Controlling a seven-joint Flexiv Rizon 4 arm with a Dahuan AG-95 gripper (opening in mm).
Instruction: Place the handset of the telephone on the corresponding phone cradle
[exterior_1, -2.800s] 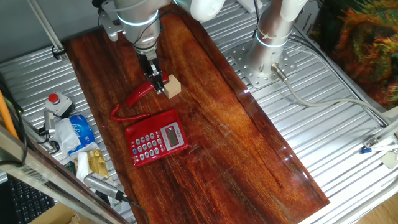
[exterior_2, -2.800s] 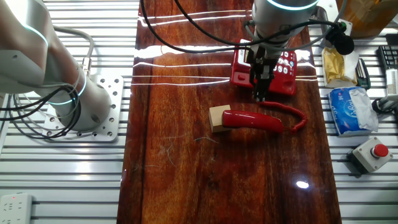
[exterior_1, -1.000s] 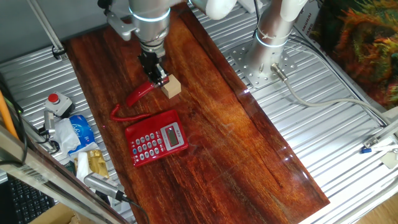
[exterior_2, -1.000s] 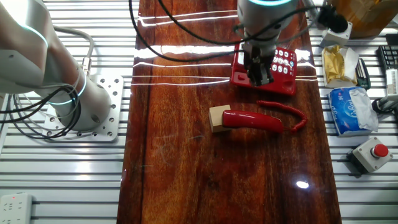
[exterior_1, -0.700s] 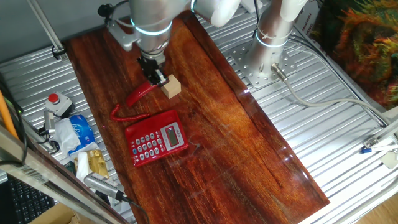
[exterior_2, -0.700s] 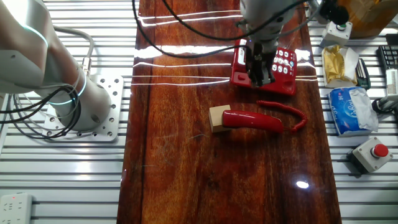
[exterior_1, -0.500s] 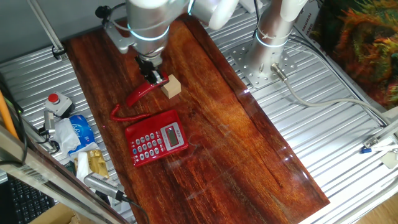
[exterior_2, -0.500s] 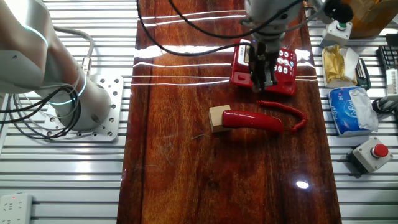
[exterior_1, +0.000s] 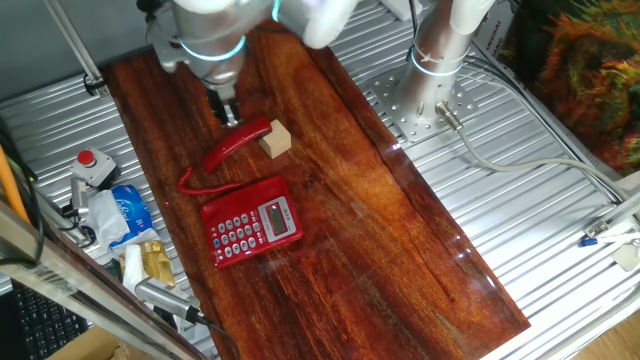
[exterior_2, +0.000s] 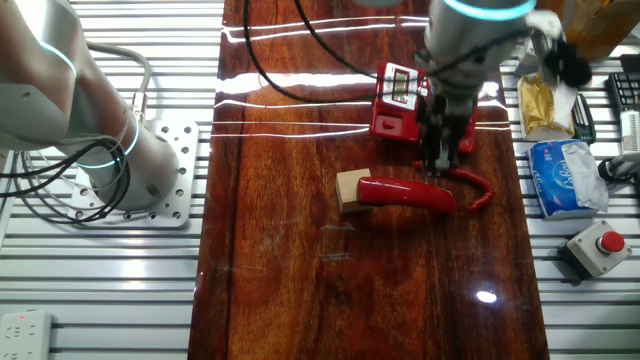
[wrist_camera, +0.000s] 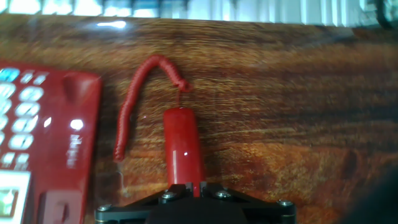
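**Tool shifted along the handset toward its cord end**

Since the earlier frames, the tool (exterior_2: 437, 160) has been carried away from the wooden cube (exterior_1: 277, 140) and is now seen above the corded end of the handset (exterior_2: 405, 193). Whether its jaws are parted or closed cannot be told. The handset is lying on the bench (exterior_1: 380, 240), one end against the cube, off the phone cradle (wrist_camera: 65, 186) of the telephone (exterior_1: 252, 221), left of centre.

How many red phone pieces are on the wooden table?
2: the handset lies off its base, one end on a wooden cube; the telephone sits beside it, joined by a coiled cord.
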